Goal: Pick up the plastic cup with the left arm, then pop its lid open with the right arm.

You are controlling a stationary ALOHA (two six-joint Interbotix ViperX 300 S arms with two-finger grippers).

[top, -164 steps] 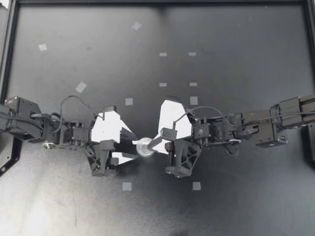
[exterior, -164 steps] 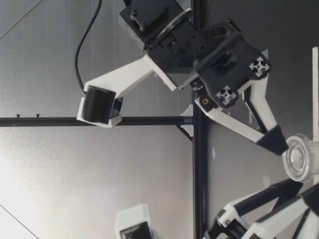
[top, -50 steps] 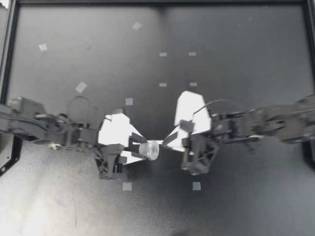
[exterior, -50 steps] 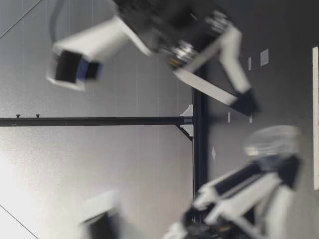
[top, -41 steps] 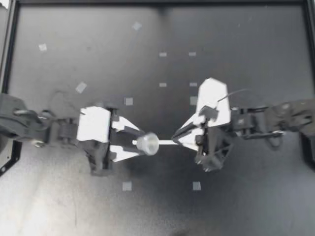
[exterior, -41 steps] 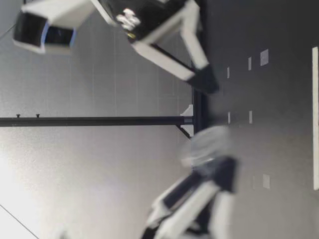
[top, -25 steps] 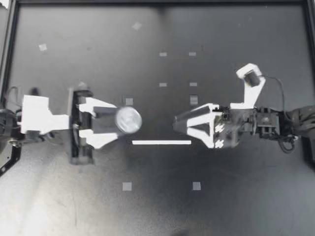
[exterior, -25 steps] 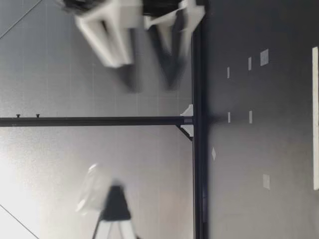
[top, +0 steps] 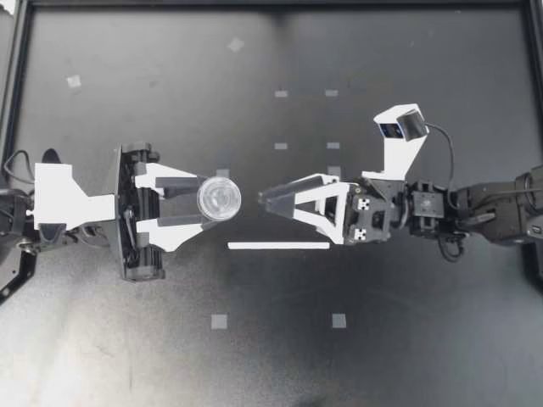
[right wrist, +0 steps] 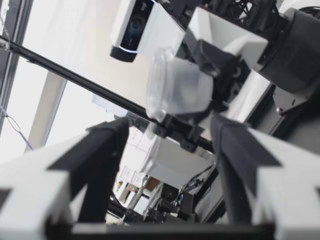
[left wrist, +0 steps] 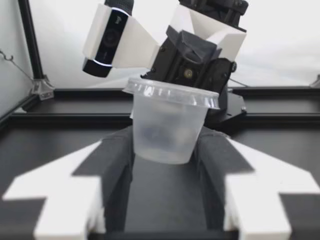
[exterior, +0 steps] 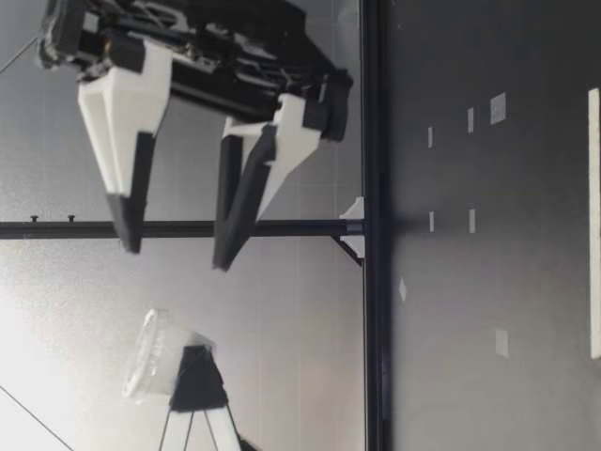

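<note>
My left gripper is shut on a clear plastic cup, held high above the black table. In the left wrist view the cup stands rim up between the two fingers. My right gripper is open and empty, a short way from the cup and pointing at it. The low view shows my right gripper well above the table, beside the cup. In the right wrist view the cup sits ahead of the spread fingers.
A thin white strip lies on the table below the two grippers. Several small pale tape squares dot the surface. A black frame rail borders the table's far edge.
Both arms rose and drew apart. My right gripper moved away from the cup and opened. My left gripper carried the cup up and to the left, uncovering the white strip.
</note>
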